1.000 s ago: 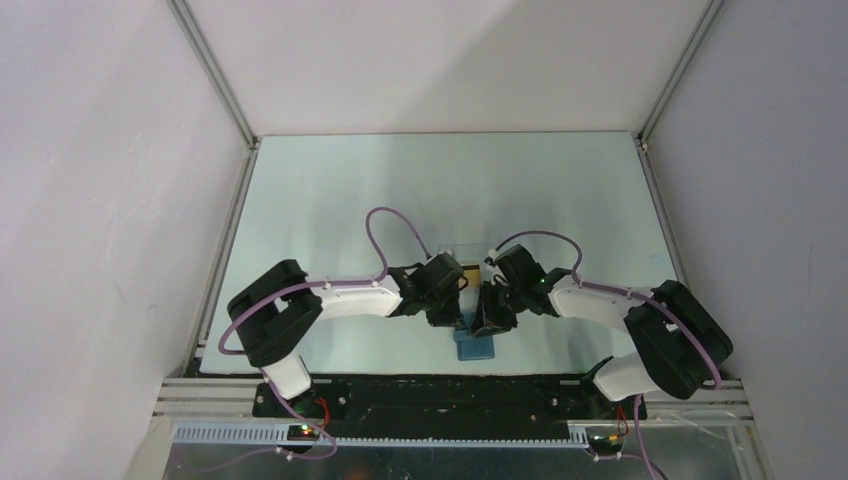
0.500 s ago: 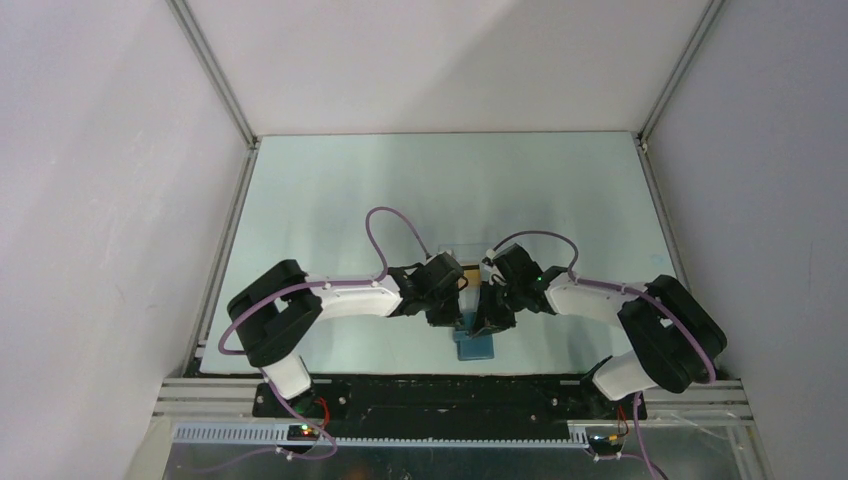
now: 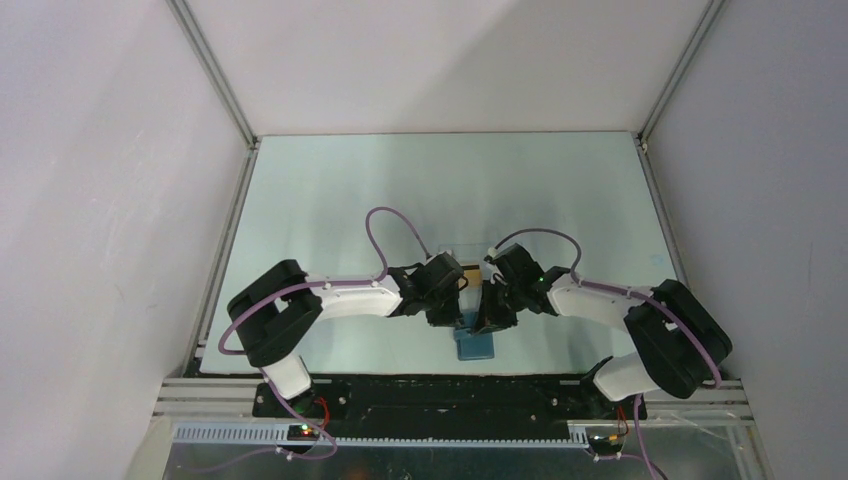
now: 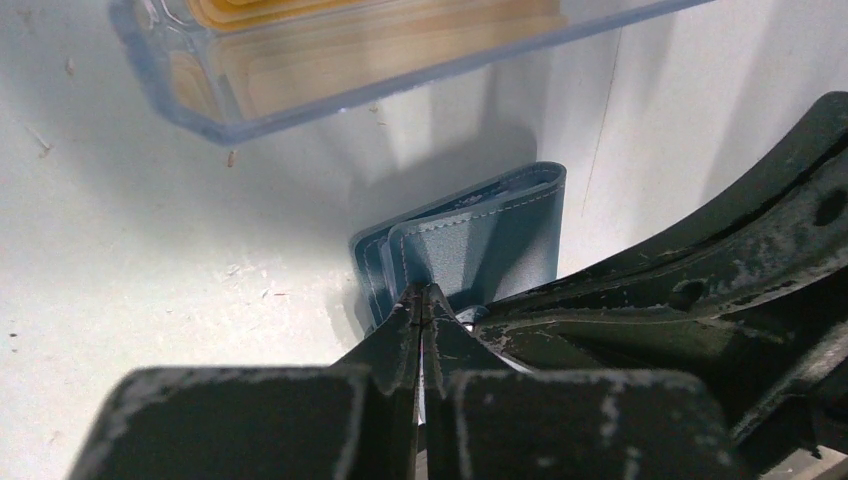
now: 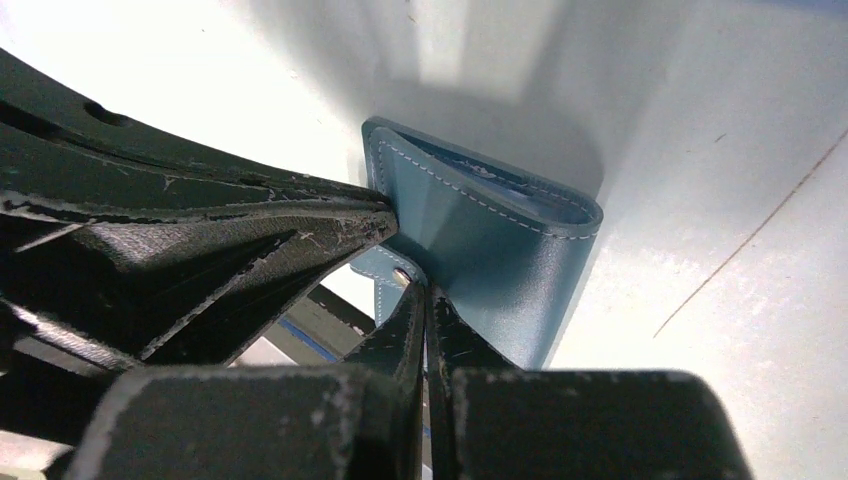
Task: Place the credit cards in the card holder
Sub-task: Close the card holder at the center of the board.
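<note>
Both pincers were pressed together on the blue card holder (image 4: 480, 235): left pincer (image 4: 421, 305) at its left edge, right pincer (image 5: 425, 298) at a flap. It sat on the counter (image 4: 150, 260), near a clear box (image 4: 250, 112) of orange cards (image 4: 400, 45).

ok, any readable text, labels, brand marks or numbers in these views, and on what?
None readable.
Blue stitched folding card holder: plain, no logo or print showing in either wrist view.
Orange-gold cards inside the clear plastic box: blurred through the wall, any print unreadable.
Top view: everything too small to show a label.
</note>
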`<state>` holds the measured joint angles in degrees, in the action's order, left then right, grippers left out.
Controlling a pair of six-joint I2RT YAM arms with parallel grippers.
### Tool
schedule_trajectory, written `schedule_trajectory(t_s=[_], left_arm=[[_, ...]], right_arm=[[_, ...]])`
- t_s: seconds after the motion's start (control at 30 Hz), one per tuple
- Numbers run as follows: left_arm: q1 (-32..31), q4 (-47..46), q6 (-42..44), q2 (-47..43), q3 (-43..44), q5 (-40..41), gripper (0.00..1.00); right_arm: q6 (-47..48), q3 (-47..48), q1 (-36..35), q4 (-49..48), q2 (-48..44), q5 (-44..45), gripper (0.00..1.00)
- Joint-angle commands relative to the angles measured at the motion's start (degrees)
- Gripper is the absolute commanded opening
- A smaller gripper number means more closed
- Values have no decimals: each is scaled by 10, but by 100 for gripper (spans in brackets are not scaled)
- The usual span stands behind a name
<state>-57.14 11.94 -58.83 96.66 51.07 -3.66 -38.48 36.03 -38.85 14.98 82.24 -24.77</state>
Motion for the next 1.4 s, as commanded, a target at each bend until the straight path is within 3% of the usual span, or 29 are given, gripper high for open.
schedule_trajectory(t_s=[0.0,0.67,1.1,1.37], left_arm=[[-6,26,18,20,-4,16,0],[-7,26,19,17,-5,17,0],[-4,27,16,-102,18,27,9],[-21,26,16,-68,35,-18,1]], right_arm=[[16,8,4,14,-26,37,0],[30,3,-7,11,10,73,0],[32,-3,-13,15,7,83,0],[31,-3,-14,19,5,84,0]])
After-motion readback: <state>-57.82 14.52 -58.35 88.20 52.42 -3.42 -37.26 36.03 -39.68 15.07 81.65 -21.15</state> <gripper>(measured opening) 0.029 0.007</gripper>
